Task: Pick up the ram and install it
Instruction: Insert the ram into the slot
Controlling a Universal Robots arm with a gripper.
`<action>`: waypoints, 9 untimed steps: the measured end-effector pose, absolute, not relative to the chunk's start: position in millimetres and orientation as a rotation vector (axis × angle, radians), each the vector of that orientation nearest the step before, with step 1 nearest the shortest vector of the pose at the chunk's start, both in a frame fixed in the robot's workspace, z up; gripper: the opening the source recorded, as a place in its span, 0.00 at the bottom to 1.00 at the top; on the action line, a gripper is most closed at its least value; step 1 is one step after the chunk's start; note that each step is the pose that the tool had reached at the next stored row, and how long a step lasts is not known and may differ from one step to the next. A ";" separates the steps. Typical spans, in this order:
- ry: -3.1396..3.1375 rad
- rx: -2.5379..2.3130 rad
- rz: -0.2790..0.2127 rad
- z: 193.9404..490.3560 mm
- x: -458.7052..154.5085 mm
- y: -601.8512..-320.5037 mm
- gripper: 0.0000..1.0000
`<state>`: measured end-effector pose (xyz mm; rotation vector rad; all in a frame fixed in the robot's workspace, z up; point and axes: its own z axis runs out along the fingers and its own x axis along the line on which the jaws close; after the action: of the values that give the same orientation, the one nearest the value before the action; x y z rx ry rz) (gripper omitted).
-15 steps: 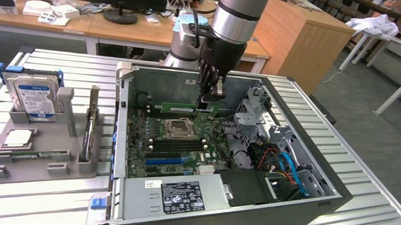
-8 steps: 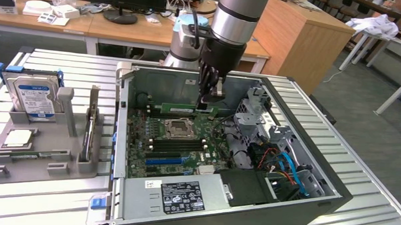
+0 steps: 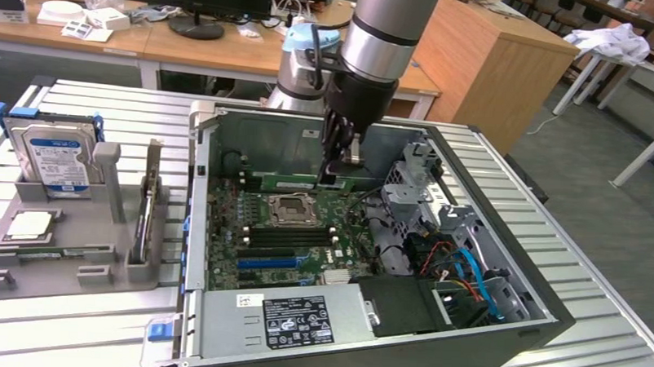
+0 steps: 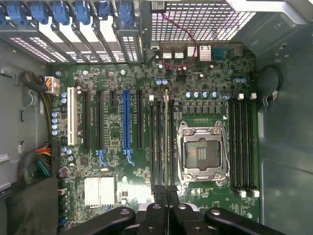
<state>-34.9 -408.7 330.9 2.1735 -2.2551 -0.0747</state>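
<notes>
Exterior view
- Computer case (image 3: 274, 137): open, lying on the slatted metal worktop (image 3: 112, 111).
- Processor socket (image 3: 288, 205): empty, on the green motherboard (image 3: 249, 230) inside the case; taken as reference.
- Arm (image 3: 381, 38): reaches down into the case above the memory slots on the near side of the socket.
- Hand (image 3: 344, 169): clamped on the ram (image 3: 300, 182), with nothing else between its tips.
- Ram: a long green stick, level, held above the memory slots beside the socket, on the side toward the power supply (image 3: 290, 317).
- Hard drive (image 3: 56, 154): upright in a grey holder, well apart from the socket toward the exterior view's left, outside the case.

Wrist view
- Fingers (image 4: 157, 196): together on the ram's thin edge; hand (image 4: 166, 188) closed.
- Ram (image 4: 166, 137): seen edge-on, just beside the socket (image 4: 201, 152), in line with the dark memory slots (image 4: 155, 142), between the socket and the blue expansion slot (image 4: 126, 117). It is not seated.
</notes>
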 end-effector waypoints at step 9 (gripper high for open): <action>-2.255 2.173 -0.075 319.7 -34.9 -408.8 0.12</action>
<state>-34.9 -408.8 319.7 2.1734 -2.2551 -0.0746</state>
